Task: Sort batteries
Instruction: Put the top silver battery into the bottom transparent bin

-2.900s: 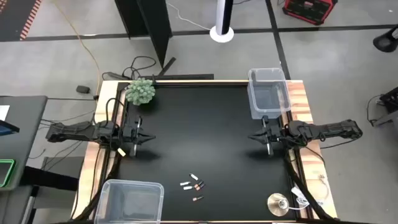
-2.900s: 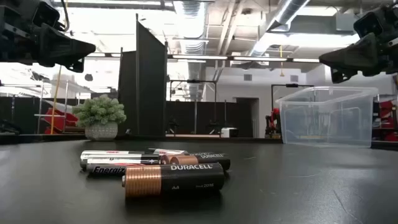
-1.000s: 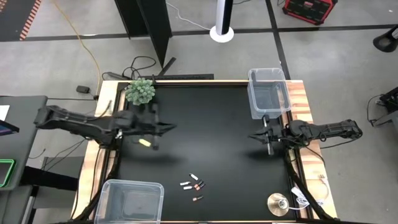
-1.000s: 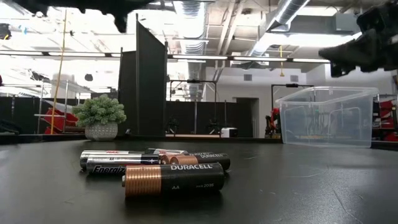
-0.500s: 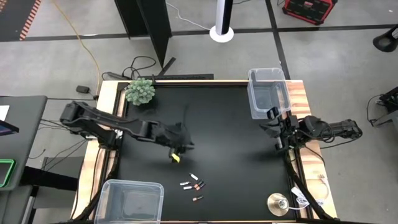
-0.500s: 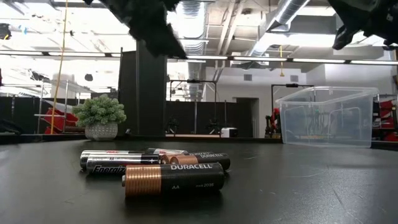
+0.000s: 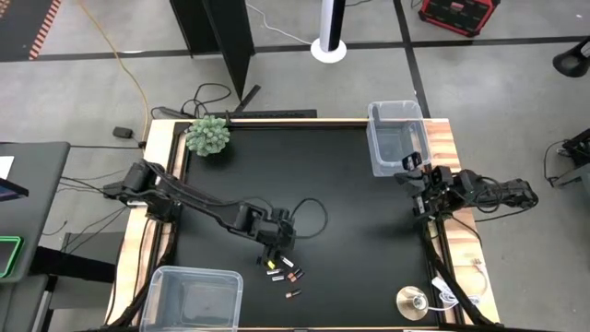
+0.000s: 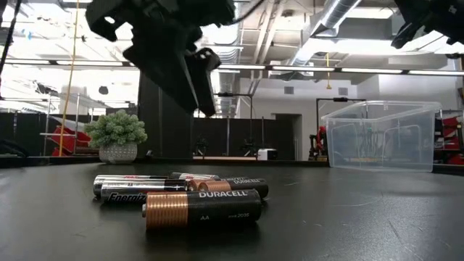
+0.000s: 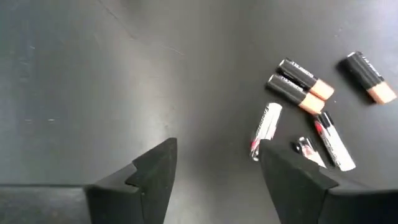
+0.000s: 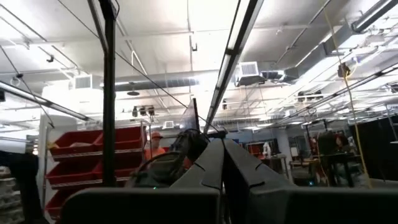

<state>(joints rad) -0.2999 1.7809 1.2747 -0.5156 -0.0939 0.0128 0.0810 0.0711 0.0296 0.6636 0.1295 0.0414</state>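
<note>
Several batteries (image 7: pixel 282 274) lie close together on the black table near its near edge. Some are dark with copper ends (image 9: pixel 301 84), some silver (image 9: pixel 266 129). In the low view they lie on their sides (image 8: pixel 196 197). My left gripper (image 9: pixel 217 152) hangs open just above the table beside the cluster, on its far left side (image 7: pixel 270 247), touching nothing. My right gripper (image 10: pixel 222 163) is shut and empty. It is raised at the table's right edge (image 7: pixel 412 173) and points up at the ceiling.
One clear bin (image 7: pixel 398 138) stands at the far right corner, another (image 7: pixel 194 295) at the near left corner. A potted plant (image 7: pixel 208 136) sits at the far left and a round silver disc (image 7: pixel 411 302) at the near right. A small yellow tag (image 7: pixel 270 265) hangs by my left gripper.
My left gripper has swung from the table's left side toward the right and the near edge, and has come down over the batteries. My right gripper has drawn back toward the right edge and tipped upward. The batteries have not moved.
</note>
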